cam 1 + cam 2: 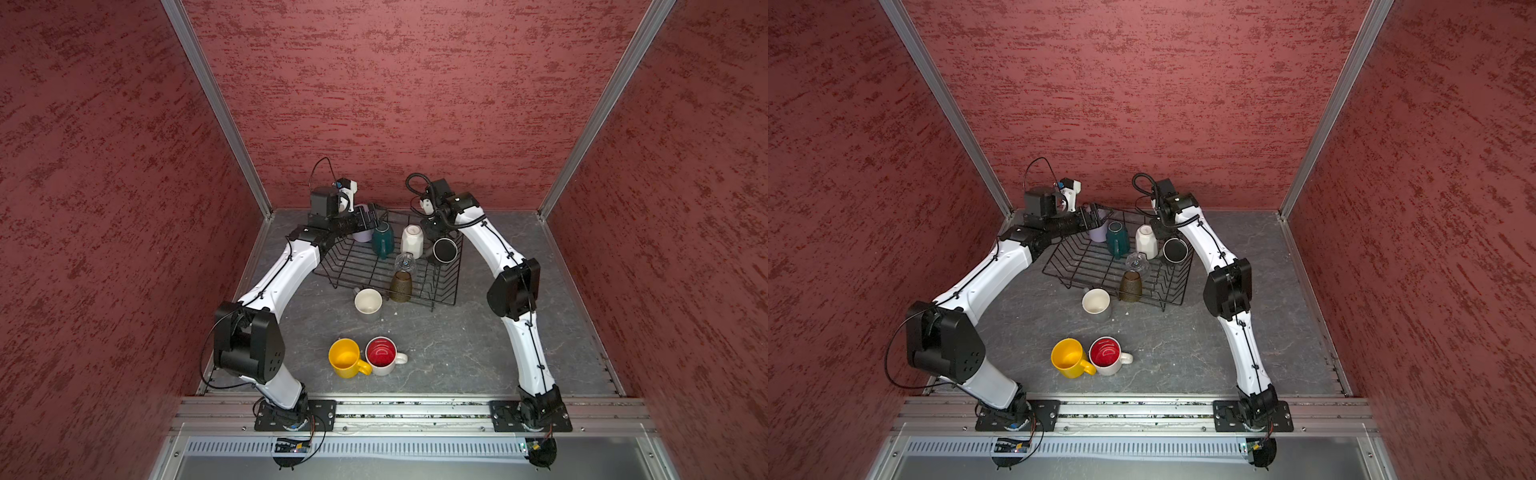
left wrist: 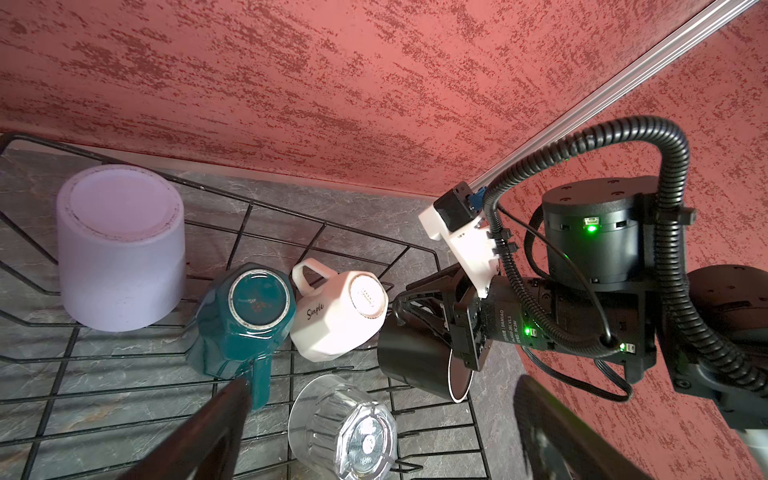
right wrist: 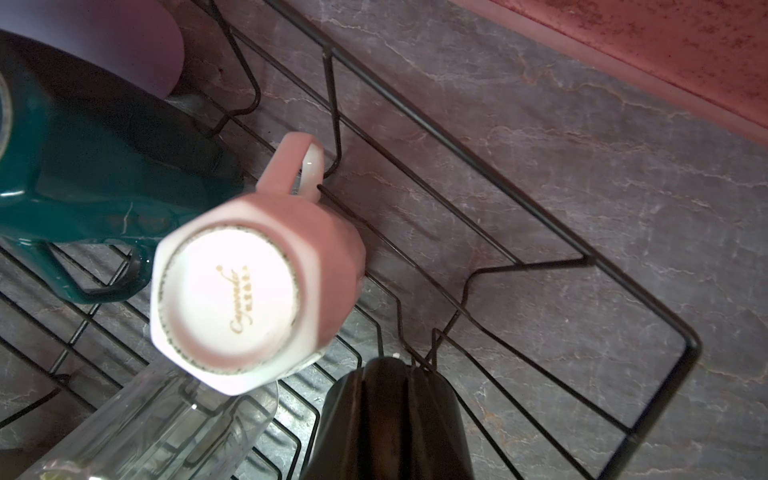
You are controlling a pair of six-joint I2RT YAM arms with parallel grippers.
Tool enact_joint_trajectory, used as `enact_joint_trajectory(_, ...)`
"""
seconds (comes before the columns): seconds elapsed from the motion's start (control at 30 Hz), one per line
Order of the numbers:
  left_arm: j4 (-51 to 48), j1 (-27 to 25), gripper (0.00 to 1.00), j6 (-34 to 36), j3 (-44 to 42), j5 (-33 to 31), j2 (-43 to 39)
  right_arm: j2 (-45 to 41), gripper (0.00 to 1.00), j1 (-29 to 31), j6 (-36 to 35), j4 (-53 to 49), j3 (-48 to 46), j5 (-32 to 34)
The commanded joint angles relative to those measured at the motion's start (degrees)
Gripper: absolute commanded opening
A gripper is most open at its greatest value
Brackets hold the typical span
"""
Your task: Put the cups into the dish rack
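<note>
The right gripper (image 2: 419, 309) was pinched narrow on the black mug (image 1: 444, 250), tipped on its side in the dish rack's (image 1: 357, 266) far right corner with its mouth toward the rack's near edge, while the left gripper (image 1: 371, 217) hung wide open at the rack's far left corner.

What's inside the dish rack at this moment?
Six cups: lavender cup, teal mug, white faceted mug, black mug, clear glass, amber glass. The left arm hides the dish rack's far-left corner in both top views.
</note>
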Motion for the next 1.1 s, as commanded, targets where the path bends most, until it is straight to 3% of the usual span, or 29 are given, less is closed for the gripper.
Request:
enact_joint_trajectory(0.0,0.96,0.42,1.0,-0.36,-0.61,0.5,-1.39,1.19,0.0,1.08,-2.45,-4.26,-0.1,-4.17)
enact_joint_trajectory(0.4,0.69,0.59,1.0,-0.14,-0.3,0.24,-2.21,4.68,0.0,1.97,-3.57,-3.77,-0.86,-5.64)
enact_joint_trajectory(0.73,0.96,0.78,0.99,-0.28,-0.5,0.24,-2.84,2.52,0.36,1.91,-2.59,-3.21,-0.7,-4.74)
enact_joint_trajectory(1.07,0.89,0.87,0.99,-0.07,-0.93,-1.12,-4.43,-3.49,0.43,1.13,2.21,-0.27,-0.48,-2.74)
